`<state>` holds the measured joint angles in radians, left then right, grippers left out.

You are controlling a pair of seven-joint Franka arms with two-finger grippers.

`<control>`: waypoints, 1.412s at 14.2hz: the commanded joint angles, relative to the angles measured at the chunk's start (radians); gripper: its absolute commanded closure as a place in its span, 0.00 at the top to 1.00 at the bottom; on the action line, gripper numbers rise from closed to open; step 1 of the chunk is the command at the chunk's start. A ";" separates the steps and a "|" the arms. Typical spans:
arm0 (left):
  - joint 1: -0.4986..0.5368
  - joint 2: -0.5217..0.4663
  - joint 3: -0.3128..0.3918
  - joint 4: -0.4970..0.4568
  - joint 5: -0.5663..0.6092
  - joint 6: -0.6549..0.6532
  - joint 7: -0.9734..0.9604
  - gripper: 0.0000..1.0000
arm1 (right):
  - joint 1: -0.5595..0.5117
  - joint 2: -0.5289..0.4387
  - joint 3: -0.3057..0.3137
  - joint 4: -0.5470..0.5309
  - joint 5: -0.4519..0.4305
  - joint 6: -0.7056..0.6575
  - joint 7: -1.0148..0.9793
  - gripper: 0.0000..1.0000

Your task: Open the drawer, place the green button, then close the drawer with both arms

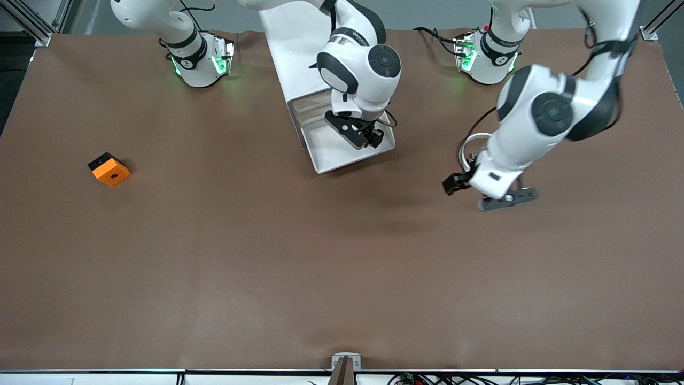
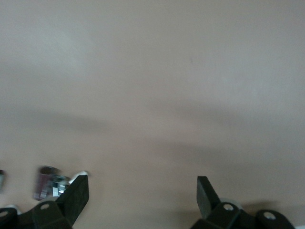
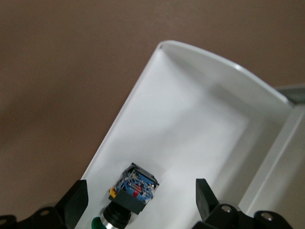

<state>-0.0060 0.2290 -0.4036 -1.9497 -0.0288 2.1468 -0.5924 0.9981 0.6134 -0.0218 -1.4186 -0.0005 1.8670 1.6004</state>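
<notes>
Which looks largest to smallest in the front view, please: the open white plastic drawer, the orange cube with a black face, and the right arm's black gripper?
1. Open white plastic drawer
2. Orange cube and right gripper: alike, and the raised gripper sits nearer the camera, so unranked.

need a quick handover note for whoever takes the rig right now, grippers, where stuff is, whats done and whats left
Right gripper: open, over the pulled-out drawer, holding nothing.
Left gripper: open and empty, high over bare table toward the left arm's end; this arm waits.
Button: lying inside the drawer, between the right gripper's open fingers, not gripped.
Orange cube: on the table toward the right arm's end, not part of the job.
Done: drawer open, button in it.
Left: lift the right gripper clear, close the drawer.
</notes>
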 commanded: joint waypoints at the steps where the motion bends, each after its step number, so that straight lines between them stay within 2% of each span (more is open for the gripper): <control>1: -0.024 0.097 -0.027 0.027 -0.017 0.021 -0.013 1.00 | -0.030 0.003 0.007 0.027 -0.003 -0.019 -0.271 1.00; 5: -0.172 0.249 -0.024 0.139 -0.003 0.021 -0.260 1.00 | -0.055 0.002 0.000 0.027 -0.022 -0.020 -0.665 1.00; 7: -0.192 0.292 -0.024 0.156 -0.003 0.021 -0.294 1.00 | -0.075 0.002 -0.007 0.026 -0.027 -0.025 -0.790 1.00; 13: -0.219 0.357 -0.029 0.157 -0.017 0.042 -0.305 1.00 | -0.165 -0.021 -0.009 0.026 -0.078 -0.023 -1.051 1.00; 20: -0.310 0.377 -0.031 0.141 -0.019 0.042 -0.417 1.00 | -0.390 -0.070 -0.006 0.024 -0.062 -0.022 -1.307 1.00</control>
<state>-0.3036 0.6021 -0.4296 -1.8087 -0.0380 2.1811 -0.9844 0.6834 0.5714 -0.0487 -1.3893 -0.0624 1.8586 0.3689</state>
